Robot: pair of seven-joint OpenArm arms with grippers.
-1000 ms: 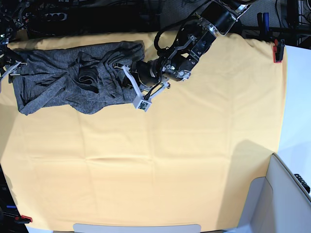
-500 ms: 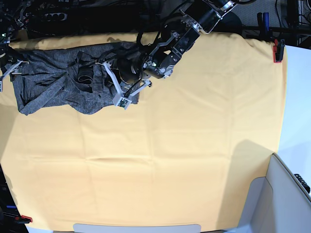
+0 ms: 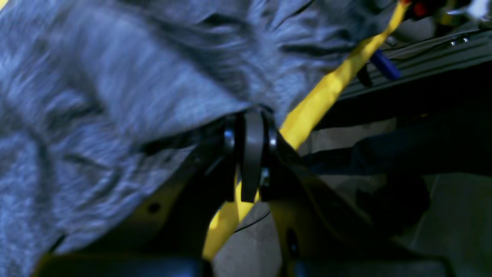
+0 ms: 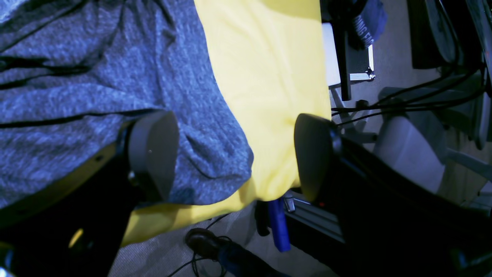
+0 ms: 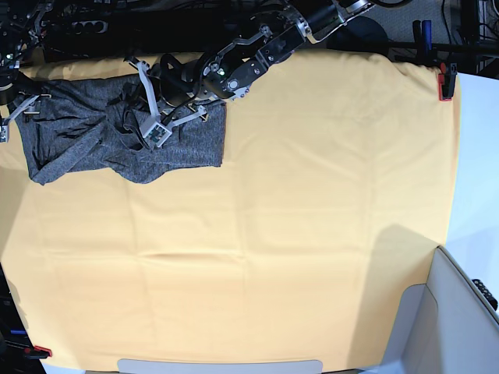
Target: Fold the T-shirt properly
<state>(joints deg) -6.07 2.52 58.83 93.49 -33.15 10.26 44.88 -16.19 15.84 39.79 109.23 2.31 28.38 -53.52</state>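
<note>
The T-shirt [image 5: 117,132] lay bunched at the far left of the yellow-orange cloth [image 5: 296,218], w/ most of the sheet bare. It was a rumpled dark-grey heap, sleeves twisted across the body, right edge fairly straight.

Left arm reached in from the top of the base view and sat over the shirt's upper middle. Left gripper [image 3: 251,127] had its jaws pressed together, and in the left wrist view grey fabric draped right over the tips and looked pinched there (blurred, so how much cloth was caught can't be told). A strip of the yellow cloth's edge ran diagonally behind it, w/ dark frame and floor beyond.

Right gripper [image 4: 230,154] stood wide apart, holding nothing. One pad [image 4: 153,148] hung over the grey knit near the shirt's corner, the other [image 4: 311,154] over the sheet's edge; between them lay a rounded corner of the shirt and bare yellow cloth. In the base view this gripper [image 5: 14,117] was at the far left edge, by the shirt's end.

A red clamp [image 5: 445,82] gripped the sheet's far right corner, another [image 5: 40,351] near the bottom left.
</note>
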